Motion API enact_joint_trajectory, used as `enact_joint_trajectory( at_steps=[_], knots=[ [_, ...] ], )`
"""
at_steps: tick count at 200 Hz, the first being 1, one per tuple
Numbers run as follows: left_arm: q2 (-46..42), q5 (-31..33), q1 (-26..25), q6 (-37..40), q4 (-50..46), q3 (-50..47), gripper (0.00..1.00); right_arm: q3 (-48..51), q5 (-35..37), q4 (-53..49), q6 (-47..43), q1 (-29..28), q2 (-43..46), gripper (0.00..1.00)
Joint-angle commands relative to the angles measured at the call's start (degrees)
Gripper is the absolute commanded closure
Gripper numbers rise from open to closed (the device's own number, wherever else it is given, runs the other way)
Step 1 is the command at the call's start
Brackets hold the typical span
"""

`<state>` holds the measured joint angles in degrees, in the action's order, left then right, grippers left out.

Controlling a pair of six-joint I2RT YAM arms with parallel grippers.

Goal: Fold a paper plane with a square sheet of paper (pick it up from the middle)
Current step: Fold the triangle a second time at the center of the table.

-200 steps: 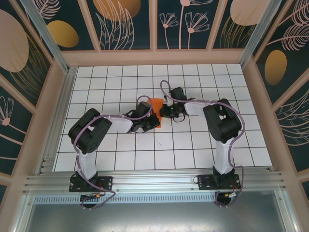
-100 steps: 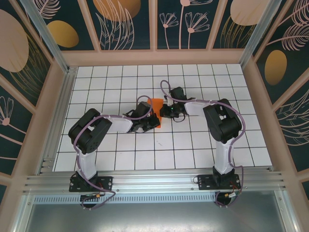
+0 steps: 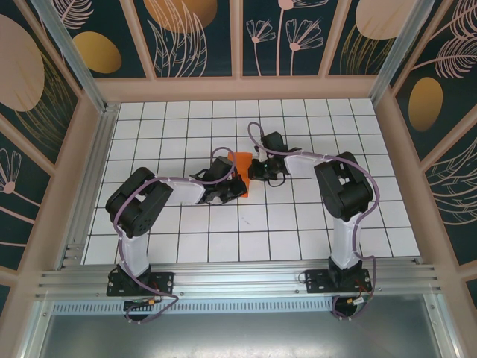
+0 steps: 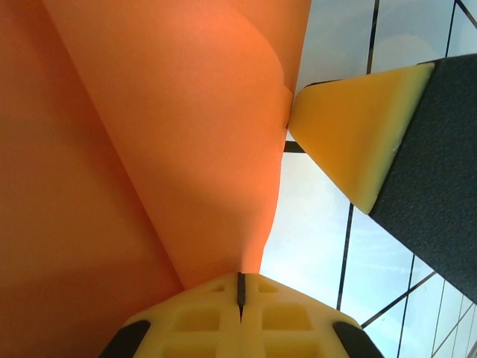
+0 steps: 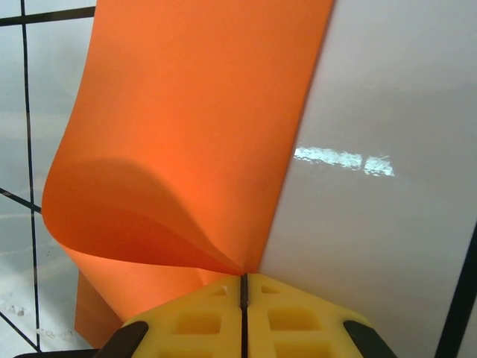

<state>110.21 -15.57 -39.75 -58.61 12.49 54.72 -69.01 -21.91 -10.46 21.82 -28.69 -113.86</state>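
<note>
While orange paper [image 3: 240, 159] curls betw. them, L end effector [image 4: 240, 287] & R end effector [image 5: 244, 285] each clamp it.

My top camera sits high above and behind my bases [image 3: 139, 282]. It looks forward and down over the whole worktop [image 3: 298, 224], with the paper [image 3: 240, 159] small and far off near the middle of that view.

The camera on my left wrist looks out along my left claw [image 4: 240, 280], which shows at the bottom edge. It sits so near the paper that orange covers its left half.

The camera on my right wrist looks along my right claw [image 5: 244, 282] the same way, just as near, with the paper on its left.

All three views share the paper and the worktop just beside it. The left wrist view also catches a pad [image 4: 350, 134] of my right claw touching the paper's edge.
</note>
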Motion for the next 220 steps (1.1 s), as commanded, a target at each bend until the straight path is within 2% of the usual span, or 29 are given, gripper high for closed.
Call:
enact_joint_trajectory(
  at_steps=[1,28,55,129,220],
  knots=[
    [1.48,1.73,0.12,0.51,-4.21,0.67,0.97,-0.92,0.56,-0.64,1.25,-0.5,1.35,0.92],
    [1.68,1.76,0.15,0.6,-4.58,0.66,0.97,-0.55,1.16,0.58,1.64,-0.51,5.72,0.92],
    [1.72,1.86,0.17,0.67,-5.01,0.72,0.97,-0.12,0.91,0.73,1.9,-0.49,6.37,0.92],
    [1.91,2.26,0.19,-0.91,-6.77,0.7,0.98,-0.03,-2.95,-0.4,1.38,-1.55,2.2,0.92],
    [2.19,2.1,0.17,-1.87,-7.77,2.67,0.98,-1.38,-0.79,-1.67,1.58,-1.41,-1.23,0.92]
  ],
)
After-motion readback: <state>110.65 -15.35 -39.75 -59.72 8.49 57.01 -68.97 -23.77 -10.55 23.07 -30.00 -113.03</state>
